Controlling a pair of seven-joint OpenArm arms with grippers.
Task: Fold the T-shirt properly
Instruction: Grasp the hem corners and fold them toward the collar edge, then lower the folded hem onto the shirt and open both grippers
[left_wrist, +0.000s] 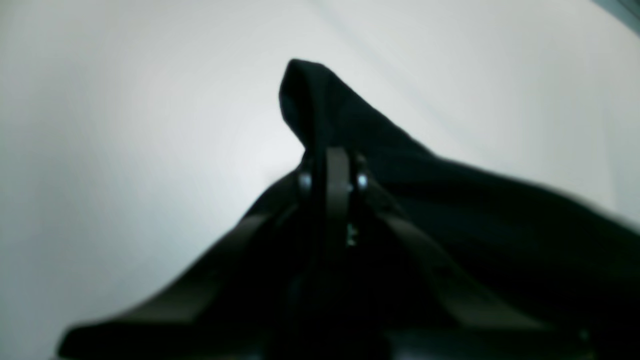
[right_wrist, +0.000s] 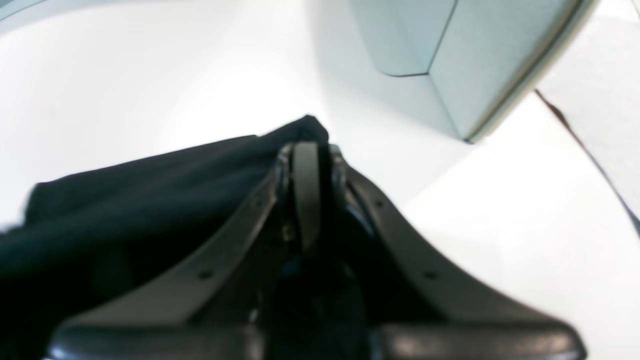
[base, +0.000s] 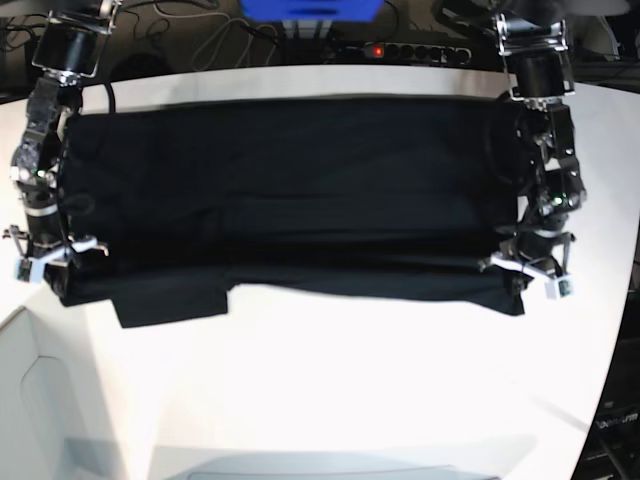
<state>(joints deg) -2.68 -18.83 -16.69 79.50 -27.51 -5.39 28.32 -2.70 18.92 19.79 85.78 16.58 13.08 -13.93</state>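
The large plain black cloth T-shirt (base: 290, 190) lay stretched across the white table (base: 350, 390), spanning it from nine o'clock to three o'clock in the base view, its far edge near twelve o'clock and its near edge sagging toward six. The left gripper (left_wrist: 334, 172) was pinched closed on a peaked corner of the dark fabric, and the right gripper (right_wrist: 306, 150) was likewise clamped tight on the opposite corner, the cloth bunching against its jaws. A sleeve flap hung out at about seven o'clock from the near edge.

The step in hand appeared to be carrying the held edge over to make a lengthwise fold. To do it well, both arms would need to travel together at equal height and pace, keeping the span taut so the fold line ran straight, then lower the edge flat before letting go; uneven travel would skew the crease or drag the lower layer.

The fabric looked soft, matte and limp, creasing in shallow horizontal ridges. The gripper fingers were dark, smooth and curved, against a glossy, featureless tabletop
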